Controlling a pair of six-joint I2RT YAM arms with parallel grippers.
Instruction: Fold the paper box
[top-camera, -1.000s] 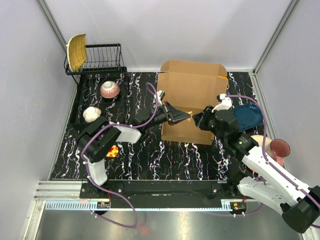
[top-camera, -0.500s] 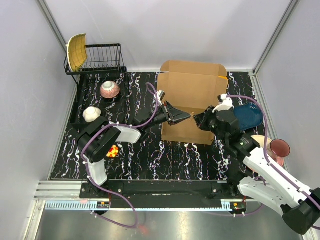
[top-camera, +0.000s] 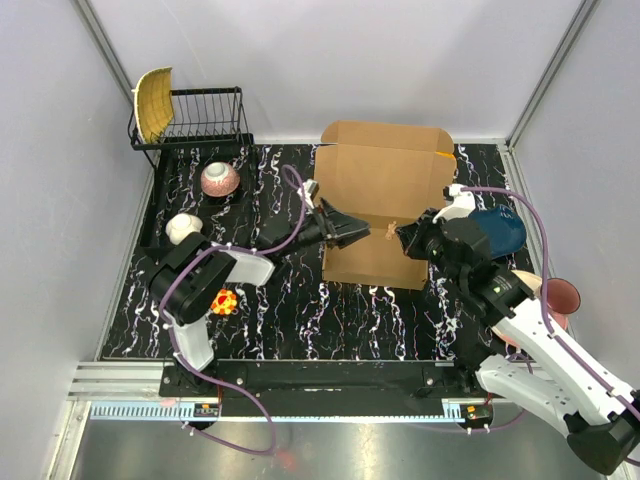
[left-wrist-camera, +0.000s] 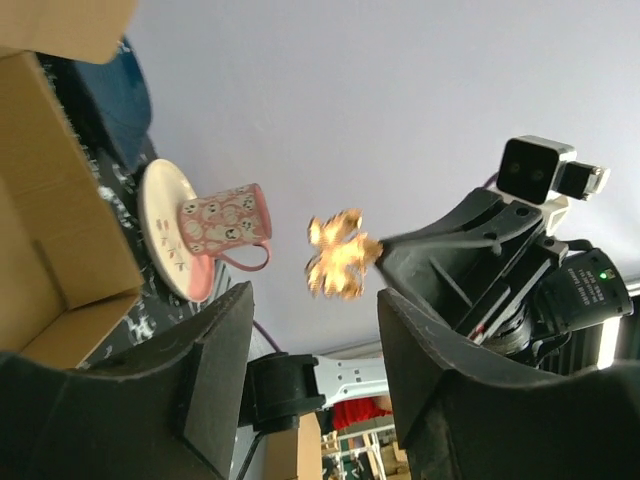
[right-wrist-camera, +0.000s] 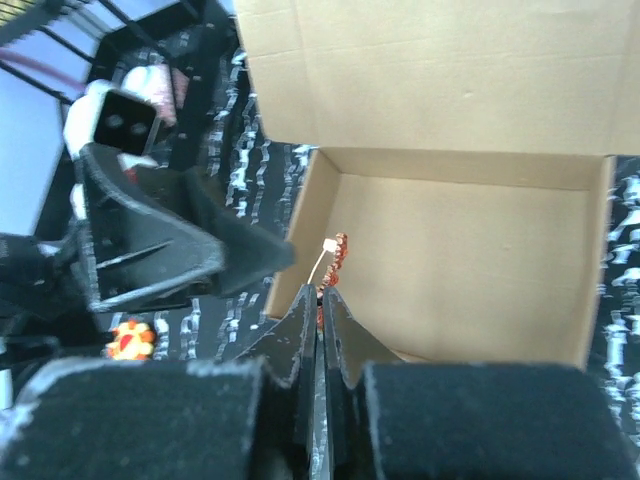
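Marbled tabletop, open paper box, yellow plate in wire rack.

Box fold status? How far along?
Done: the plain brown cardboard box has its tray walls standing. In hand: the right gripper is shut on a small orange ornament on a pale stem over the tray; the left gripper is open beside it. Left: the lid flap stands open, not tucked in.
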